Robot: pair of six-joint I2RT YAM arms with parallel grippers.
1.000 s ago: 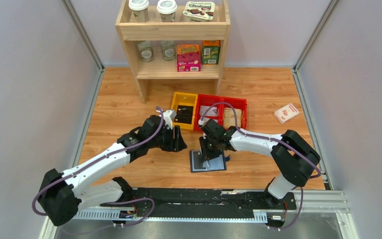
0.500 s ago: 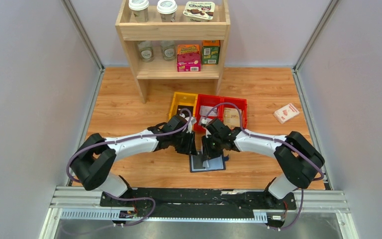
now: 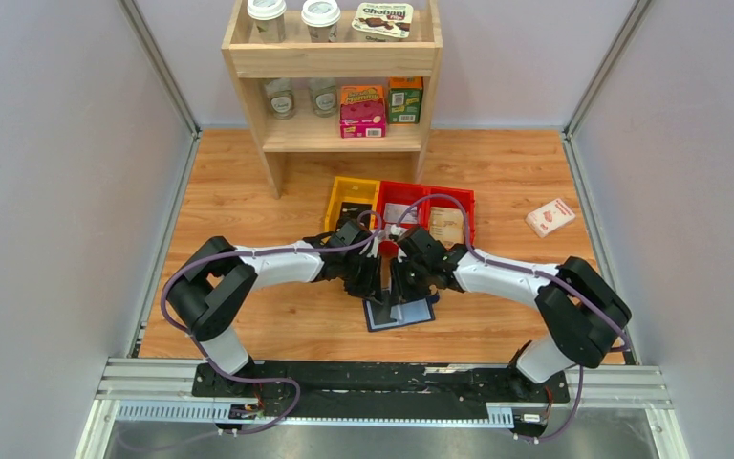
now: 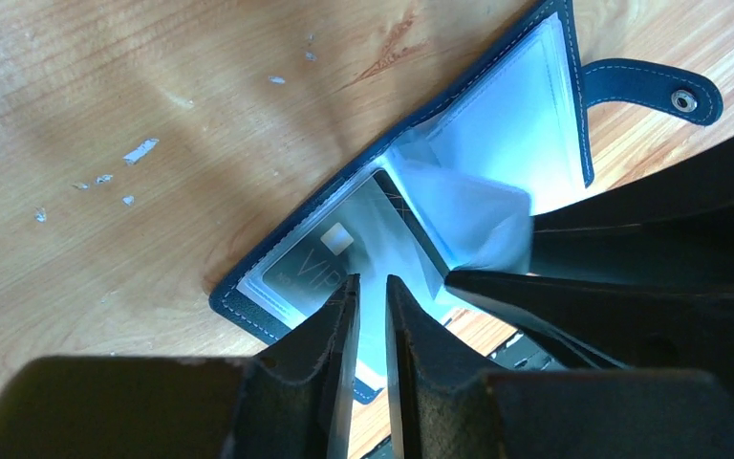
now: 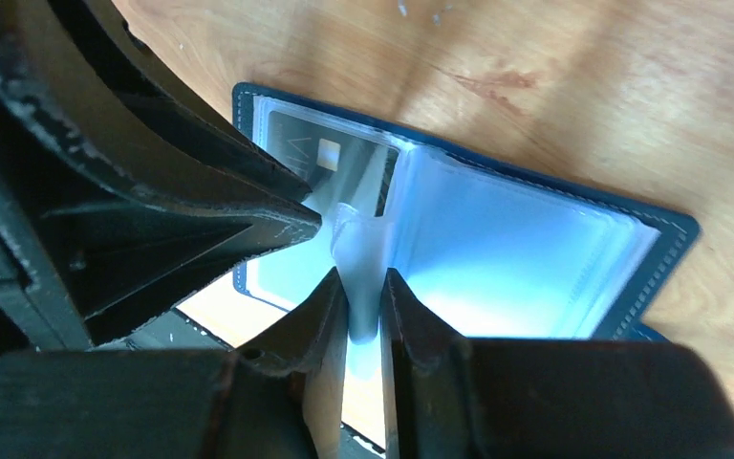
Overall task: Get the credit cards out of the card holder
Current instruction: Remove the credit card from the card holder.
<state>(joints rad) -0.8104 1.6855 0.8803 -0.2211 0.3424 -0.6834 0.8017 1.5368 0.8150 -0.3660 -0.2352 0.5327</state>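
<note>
The navy card holder [image 3: 419, 313] lies open on the table between my two grippers. In the left wrist view its snap tab [image 4: 655, 91] points right, and a dark card [image 4: 330, 251] marked "VIP" sits inside a clear sleeve on the holder's left half. My left gripper [image 4: 371, 282] hovers over that card with a narrow gap between its fingers and nothing in it. My right gripper [image 5: 363, 277] is shut on a raised pale sleeve [image 5: 361, 229] at the holder's [image 5: 535, 258] middle. The card [image 5: 320, 153] also shows there. In the top view the left gripper [image 3: 375, 287] and the right gripper [image 3: 403, 295] nearly touch.
A yellow bin [image 3: 349, 196] and red bins [image 3: 435, 206] stand just behind the grippers. A white-and-red box [image 3: 550, 217] lies at the right. A wooden shelf [image 3: 334, 91] with cups and boxes stands at the back. Walls close in both sides.
My left arm has swung right from beside the yellow bin to the card holder, next to the right gripper. The right gripper has stayed on the holder.
</note>
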